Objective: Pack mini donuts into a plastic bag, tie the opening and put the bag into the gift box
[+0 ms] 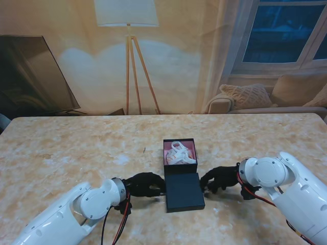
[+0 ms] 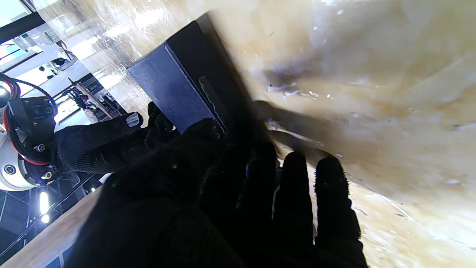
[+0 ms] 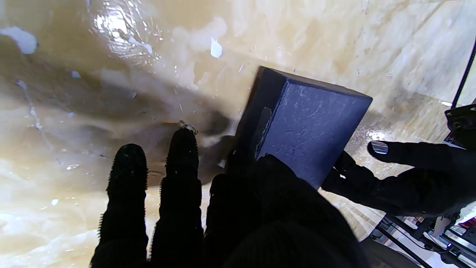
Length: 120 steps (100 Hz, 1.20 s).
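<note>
Both hands clasp the dark box lid [image 1: 184,192]: left hand [image 1: 145,184] at its nine o'clock edge, right hand [image 1: 219,178] at three o'clock. Fingers curl against its sides. At twelve o'clock, touching it, the open gift box [image 1: 179,143] holds the tied bag [image 1: 179,153].

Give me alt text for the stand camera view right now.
Both black-gloved hands, left hand and right hand, grip opposite sides of a dark box lid on the marble table. Just beyond it sits the open gift box with the tied bag inside.

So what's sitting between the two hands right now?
The dark box lid: the stand view shows it between the left hand and right hand, each touching a side. The open gift box lies just beyond.
</note>
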Available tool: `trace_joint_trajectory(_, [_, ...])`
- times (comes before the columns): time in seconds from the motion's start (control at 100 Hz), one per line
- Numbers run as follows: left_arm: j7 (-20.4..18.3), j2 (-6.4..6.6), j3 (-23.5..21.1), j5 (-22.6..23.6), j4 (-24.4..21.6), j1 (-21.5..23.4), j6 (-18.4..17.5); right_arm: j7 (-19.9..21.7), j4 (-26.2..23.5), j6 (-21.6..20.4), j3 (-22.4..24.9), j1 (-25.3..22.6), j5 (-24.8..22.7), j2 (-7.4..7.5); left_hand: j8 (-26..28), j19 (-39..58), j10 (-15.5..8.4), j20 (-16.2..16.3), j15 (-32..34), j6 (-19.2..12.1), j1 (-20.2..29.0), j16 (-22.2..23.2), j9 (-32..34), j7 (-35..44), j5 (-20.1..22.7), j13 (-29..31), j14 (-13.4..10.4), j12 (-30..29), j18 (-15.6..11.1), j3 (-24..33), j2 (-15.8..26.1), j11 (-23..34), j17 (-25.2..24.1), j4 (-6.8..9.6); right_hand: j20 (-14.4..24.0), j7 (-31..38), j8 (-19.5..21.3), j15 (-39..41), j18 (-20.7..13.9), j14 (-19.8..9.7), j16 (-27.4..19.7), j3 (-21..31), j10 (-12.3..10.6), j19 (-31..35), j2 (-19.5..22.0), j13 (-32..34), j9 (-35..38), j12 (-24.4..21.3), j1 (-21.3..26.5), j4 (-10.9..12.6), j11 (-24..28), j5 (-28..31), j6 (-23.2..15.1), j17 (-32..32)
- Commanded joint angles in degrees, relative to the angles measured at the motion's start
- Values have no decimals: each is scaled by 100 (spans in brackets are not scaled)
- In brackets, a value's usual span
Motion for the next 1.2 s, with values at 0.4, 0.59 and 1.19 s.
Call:
trace_joint_trajectory(0.4, [-49, -116, 21, -82, -193, 82, -88, 88, -210, -118, 27, -137, 64, -103, -109, 133, -920, -148, 189, -865, -107, 121, -30, -341, -92, 146, 173, -83, 337, 220, -111, -170, 108, -22, 41, -473, -180, -50, 13, 130, -145, 156, -539, 165, -18, 117, 148, 39, -21, 56, -104, -198, -1092, 42])
trace_joint_trajectory(0.59, [-57, -118, 2, -138, -220, 79, -139, 109, -301, -188, 133, -216, 68, -95, -103, 47, -846, -375, 265, -805, -72, 136, -16, -343, -47, 206, 137, -63, -71, 236, -145, -137, 200, -45, 35, -468, -178, -16, 20, 120, -130, 183, -542, 170, -25, 125, 158, 42, -33, 53, -104, -189, -1096, 49])
trace_joint_trajectory(1.19, [-187, -75, -153, -143, -568, 195, -172, 258, -644, -332, 448, -441, 40, -56, -92, 213, -802, -625, 340, -771, -86, 125, 14, -351, -14, 219, 181, -58, -20, 254, -166, -127, 216, -62, 17, -458, -173, 93, 18, 142, -82, 191, -485, 182, -30, 191, 251, 61, -59, 42, -104, -124, -1086, 81])
